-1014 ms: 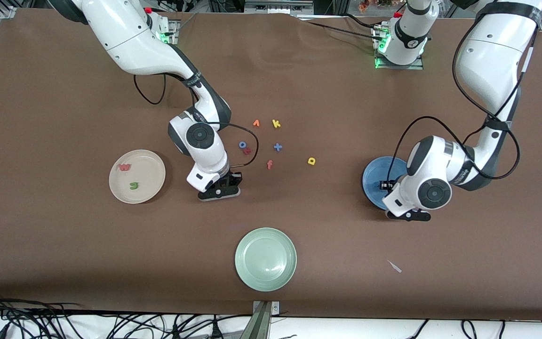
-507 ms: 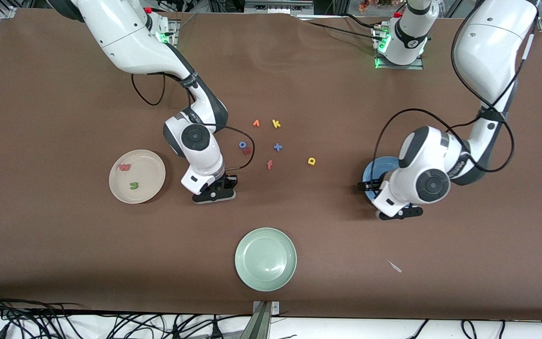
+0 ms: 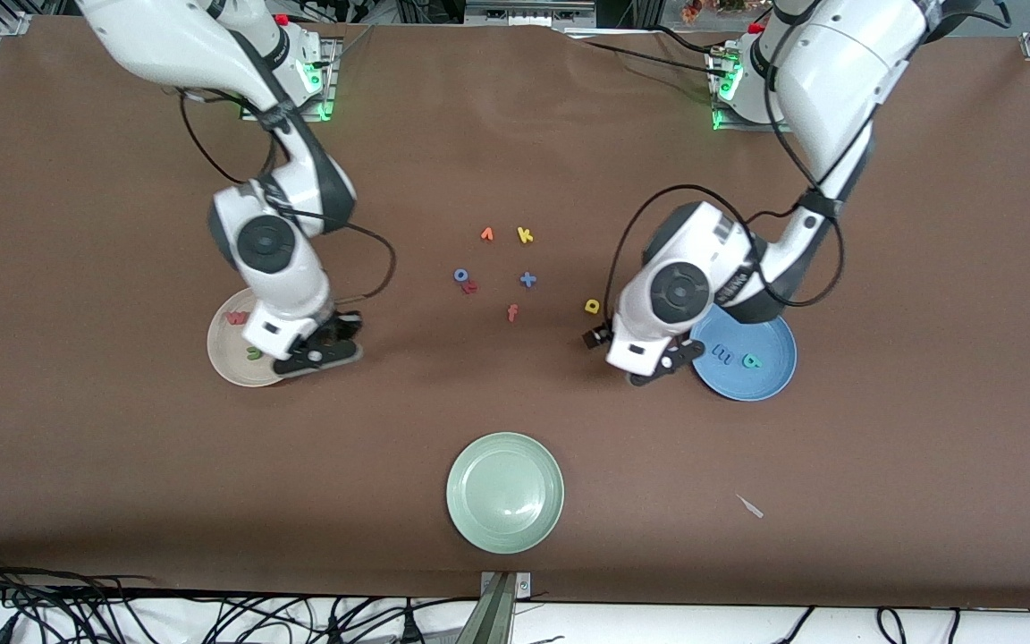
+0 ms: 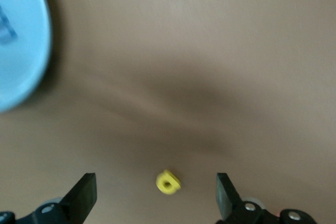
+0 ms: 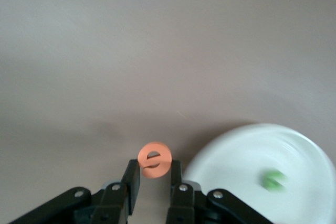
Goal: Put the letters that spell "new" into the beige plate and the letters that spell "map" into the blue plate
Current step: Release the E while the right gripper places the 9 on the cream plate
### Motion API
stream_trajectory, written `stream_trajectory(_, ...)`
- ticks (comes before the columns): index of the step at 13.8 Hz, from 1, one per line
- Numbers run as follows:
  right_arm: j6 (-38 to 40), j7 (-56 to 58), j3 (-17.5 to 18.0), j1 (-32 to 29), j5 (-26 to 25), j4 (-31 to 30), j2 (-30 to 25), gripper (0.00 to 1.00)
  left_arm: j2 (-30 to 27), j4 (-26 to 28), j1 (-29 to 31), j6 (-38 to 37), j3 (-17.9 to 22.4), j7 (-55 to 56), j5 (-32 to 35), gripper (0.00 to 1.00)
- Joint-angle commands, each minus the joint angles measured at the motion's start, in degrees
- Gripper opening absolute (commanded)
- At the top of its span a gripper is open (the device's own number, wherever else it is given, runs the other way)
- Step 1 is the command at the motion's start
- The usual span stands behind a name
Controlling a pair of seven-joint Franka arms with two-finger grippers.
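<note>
The right gripper [image 5: 154, 179] pinches the tiny orange foam e [image 5: 154, 159] just beside the round cream-beige plastic plate [image 3: 227, 358], which holds the green n [image 3: 253, 352] and red-pink w [image 3: 235, 317]. The left gripper [image 4: 155, 198], jaws wide apart, hangs over the yellow a [image 3: 592, 306] (lying on the brown table [image 3: 515, 134]), near the round mid-blue plate [image 3: 770, 380] holding the blue m [image 3: 721, 356] and teal p [image 3: 751, 361]

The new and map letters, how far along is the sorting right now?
Done: the red-pink w and green n lie in the beige plate; the blue m and teal p lie in the blue plate.

In hand: the right gripper grips the orange e beside the beige plate.

Left: the yellow a is on the table, with the open left gripper over it.
</note>
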State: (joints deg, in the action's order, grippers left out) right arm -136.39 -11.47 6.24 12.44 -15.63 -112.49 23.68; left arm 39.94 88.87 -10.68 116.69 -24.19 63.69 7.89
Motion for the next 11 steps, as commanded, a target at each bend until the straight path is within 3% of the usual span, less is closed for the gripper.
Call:
stream_trajectory(1,2.2,3.2,0.7,-3.9,0.9,-13.7,-11.5,0.34,0.2,2.5,-2.5,4.9,0.4,6.9,-1.1,1.00)
stream_trajectory(2,3.2,3.1,0.7,-4.3,1.0,-16.1,-13.9,0.47,0.2,3.1,-2.9,6.8,0.4,8.2,-1.0,1.00)
stream_trajectory(3,4.5,3.1,0.7,-4.3,1.0,-16.6,-15.5,0.71,0.3,3.6,-3.1,7.1,0.5,8.3,-1.0,1.00)
stream_trajectory(5,7.0,3.2,0.7,-4.3,1.0,-15.8,-17.0,0.98,0.8,4.8,-3.4,7.3,0.5,8.6,-1.0,1.00)
stream_trajectory(8,9.2,3.4,0.7,-4.3,1.3,-11.6,-17.2,1.00,0.9,4.9,-3.3,8.4,0.5,10.4,-1.0,1.00)
stream_trajectory(11,17.3,3.6,-0.8,-4.4,10.1,-2.1,-16.6,1.00,1.4,4.9,-2.9,8.6,0.5,12.0,-1.0,1.00)
